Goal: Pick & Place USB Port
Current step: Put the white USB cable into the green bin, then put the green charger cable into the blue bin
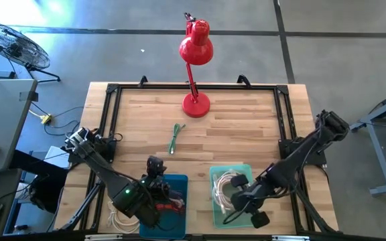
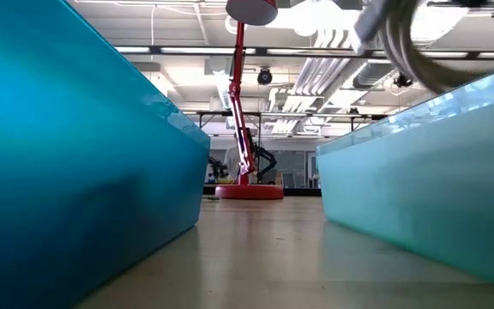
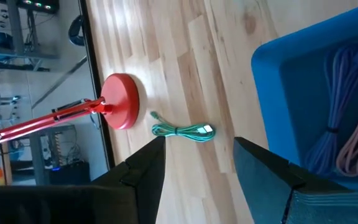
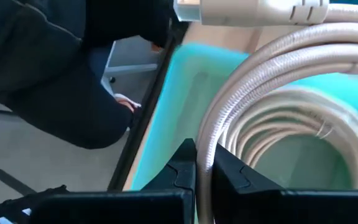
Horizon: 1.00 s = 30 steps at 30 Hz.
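A coil of beige braided USB cable (image 4: 272, 93) with a white plug (image 4: 229, 9) is over the pale teal bin (image 1: 214, 175) on the table's near right. My right gripper (image 4: 205, 171) is above that bin (image 1: 238, 195), shut on the coil. In the low view a loop of the cable (image 2: 406, 47) shows above the bin's wall. My left gripper (image 3: 197, 168) is open and holds nothing; it hovers over the far end of the blue bin (image 1: 179, 182), which holds purple and pink cables (image 3: 347, 118). A green cable bundle (image 1: 175, 137) lies on the wood. My right gripper pinches one strand of the beige coil (image 4: 205, 140) between its two fingers (image 4: 182, 169), the fingers lying across the strand. The coil's other loops curve away over the teal bin's floor (image 4: 197, 81). The plug end is raised beside them.
A red desk lamp stands on its round base (image 1: 196, 104) near the far edge. The green cable bundle (image 3: 182, 130) lies between lamp and bins. White cords (image 1: 116, 219) lie at the near left. A person in dark clothing (image 4: 61, 68) is beyond the near edge.
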Tool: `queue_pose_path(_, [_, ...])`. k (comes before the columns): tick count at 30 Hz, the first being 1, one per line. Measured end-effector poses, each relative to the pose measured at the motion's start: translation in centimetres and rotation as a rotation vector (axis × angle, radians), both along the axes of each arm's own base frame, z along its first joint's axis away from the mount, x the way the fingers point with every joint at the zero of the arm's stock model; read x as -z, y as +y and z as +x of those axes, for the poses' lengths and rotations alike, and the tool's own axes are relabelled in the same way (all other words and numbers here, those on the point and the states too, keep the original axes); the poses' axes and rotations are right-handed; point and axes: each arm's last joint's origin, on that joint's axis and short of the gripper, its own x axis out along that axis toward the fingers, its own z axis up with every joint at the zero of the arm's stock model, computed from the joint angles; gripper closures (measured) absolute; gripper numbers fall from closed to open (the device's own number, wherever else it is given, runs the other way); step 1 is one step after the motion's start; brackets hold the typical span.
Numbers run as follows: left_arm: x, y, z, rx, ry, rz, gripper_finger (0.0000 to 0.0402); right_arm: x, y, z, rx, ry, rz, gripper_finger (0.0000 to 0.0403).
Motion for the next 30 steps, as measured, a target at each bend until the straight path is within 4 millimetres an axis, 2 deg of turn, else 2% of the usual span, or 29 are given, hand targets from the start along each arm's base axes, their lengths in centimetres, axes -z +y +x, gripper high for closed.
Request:
queue_pose_path(7, [0.0,0.0,0.0,-0.014,-0.004,-0.013,0.0220,5.0,-1.4,0.1,0.015,0.025,0.088,0.0393])
queue_pose_path(14, [0.0,0.0,0.0,-0.035,-0.012,-0.034,0.0220,8.2,-3.5,-0.3,0.103,0.091,0.083,0.0394])
queue_pose_path(18, [0.1,0.0,0.0,-0.048,-0.002,-0.063,0.0220,8.9,-4.0,-0.2,0.164,0.114,0.149,0.0382])
queue_pose_path(22, [0.1,-0.2,-0.2,-0.049,0.000,-0.072,0.0220,9.2,-4.1,-0.2,0.229,0.136,0.177,0.0338])
queue_pose_path(30, [0.2,-0.3,-0.3,-0.050,0.040,-0.116,0.0220,8.5,-3.7,0.4,0.214,0.077,0.263,0.0258])
